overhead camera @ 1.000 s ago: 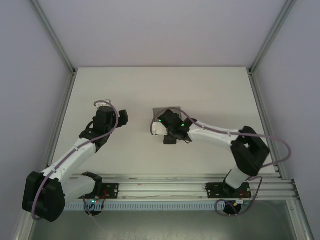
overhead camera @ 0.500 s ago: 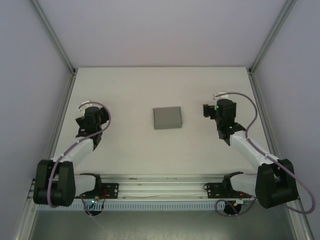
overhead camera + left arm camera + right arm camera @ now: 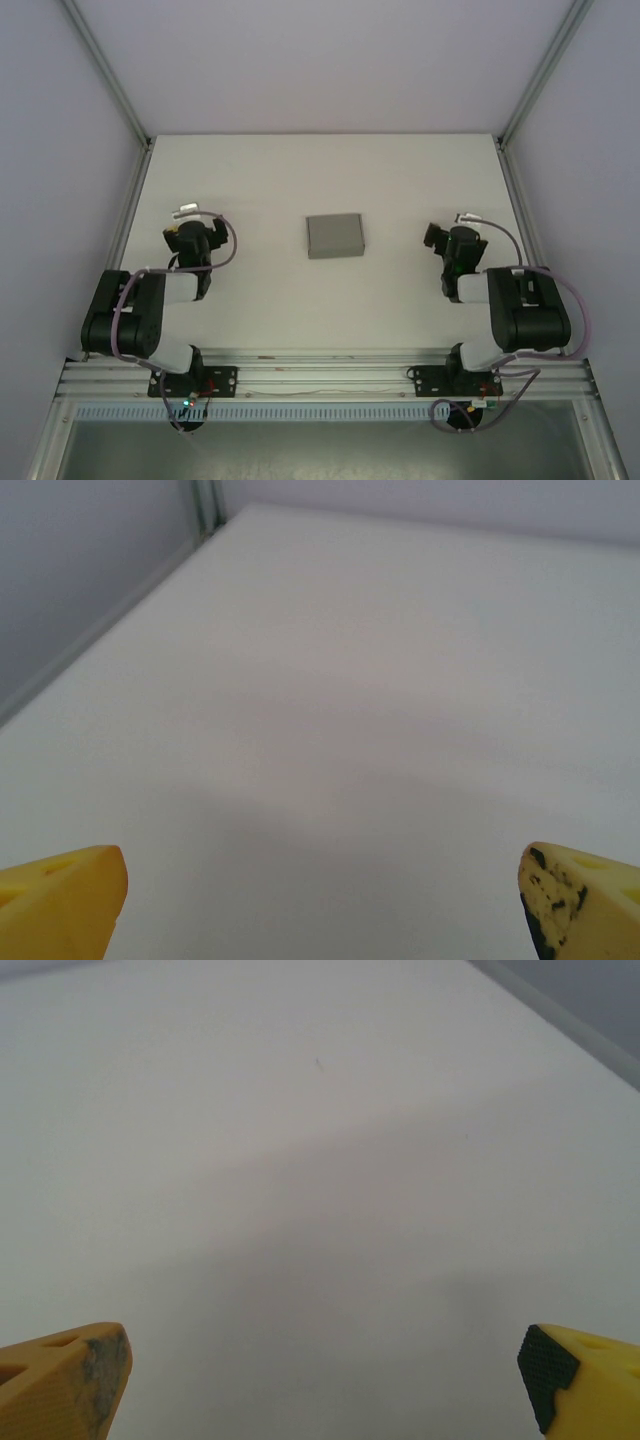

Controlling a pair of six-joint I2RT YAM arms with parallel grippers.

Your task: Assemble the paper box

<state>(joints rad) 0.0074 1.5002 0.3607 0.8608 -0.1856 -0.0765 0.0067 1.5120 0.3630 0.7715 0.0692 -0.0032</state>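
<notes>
The paper box [image 3: 334,235] lies as a small closed grey rectangular box in the middle of the white table, apart from both arms. My left gripper [image 3: 190,232] is folded back at the left, well away from the box. Its yellow fingertips [image 3: 62,900] stand wide apart with bare table between them. My right gripper [image 3: 445,238] rests at the right of the box, also at a distance. Its yellow fingertips [image 3: 580,1372] are spread wide over bare table, holding nothing.
White table [image 3: 320,180] bounded by metal frame rails at the left [image 3: 125,225] and right [image 3: 525,225]. Grey walls rise behind. The aluminium mounting rail [image 3: 320,378] with both arm bases runs along the near edge.
The right gripper moved away from the box a second ago. Both arms have pulled back toward their bases and folded down; the box stays in place at the centre.
</notes>
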